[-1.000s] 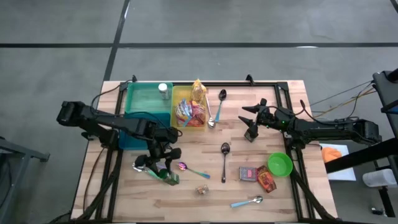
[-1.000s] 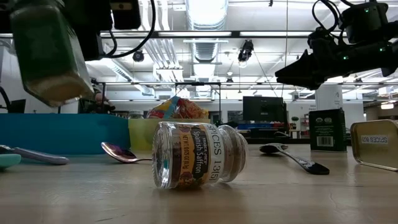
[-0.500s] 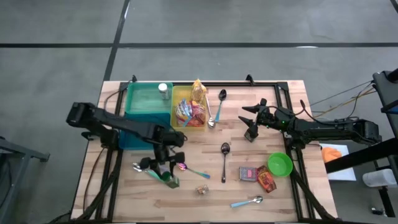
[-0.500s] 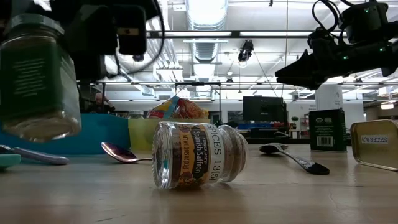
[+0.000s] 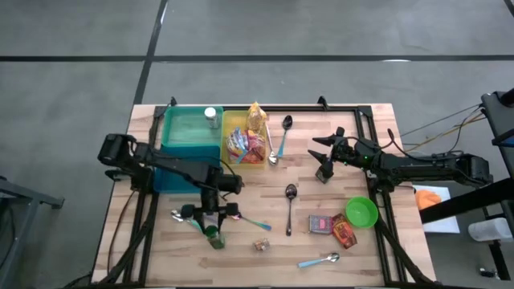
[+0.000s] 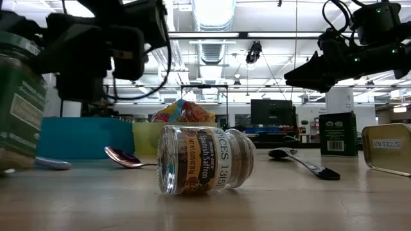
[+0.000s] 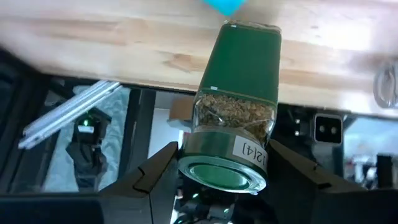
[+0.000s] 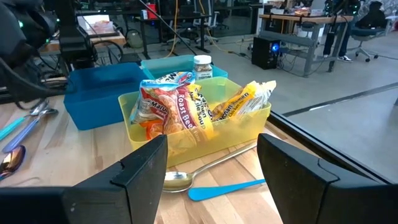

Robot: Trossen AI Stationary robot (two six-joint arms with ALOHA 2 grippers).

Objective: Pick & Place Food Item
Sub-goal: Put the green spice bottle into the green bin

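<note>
Left gripper [image 5: 212,217] clamps a green herb jar [image 7: 235,106]; nearby jar [image 6: 204,159] reads "Spanish Saffron".

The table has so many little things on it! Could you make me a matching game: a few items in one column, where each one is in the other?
Items:
1. green herb jar
2. saffron jar
3. snack packets
4. green bowl

Places:
A. in the yellow bin
B. lying on its side on the table
C. held in the left gripper
D. near the table's right edge

Pairs: 1-C, 2-B, 3-A, 4-D
</note>
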